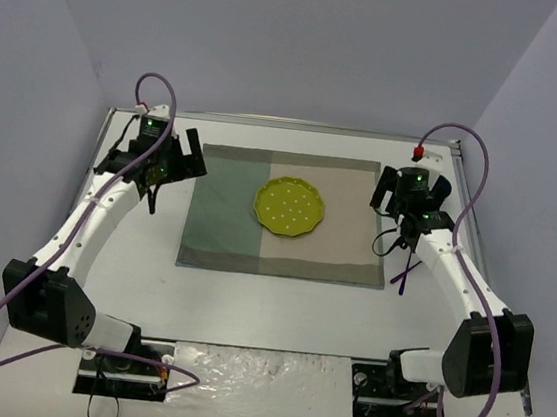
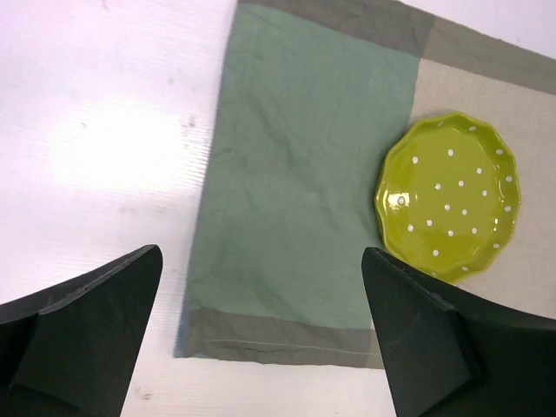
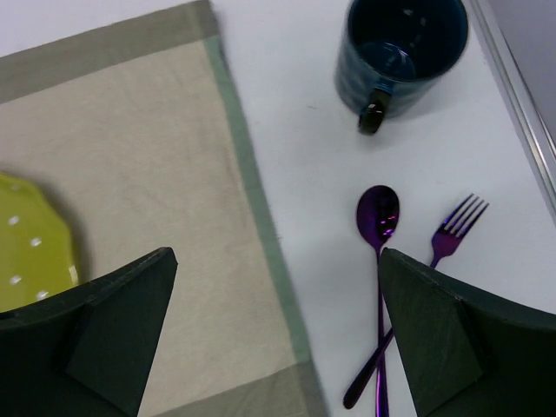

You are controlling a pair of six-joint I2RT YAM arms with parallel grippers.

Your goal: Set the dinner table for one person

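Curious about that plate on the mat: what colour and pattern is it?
The plate is lime green with small white dots, clearest in the left wrist view.

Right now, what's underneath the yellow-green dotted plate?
The plate lies on the two-tone cloth mat, mostly on its beige half, and the mat lies on the white table. The cloth directly beneath the plate is covered, so anything hidden there cannot be seen.

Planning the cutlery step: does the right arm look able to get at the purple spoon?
Probably yes. The spoon lies uncovered on the dinner table beside the mat, under the right gripper, jaws open; only the fork crosses its handle.
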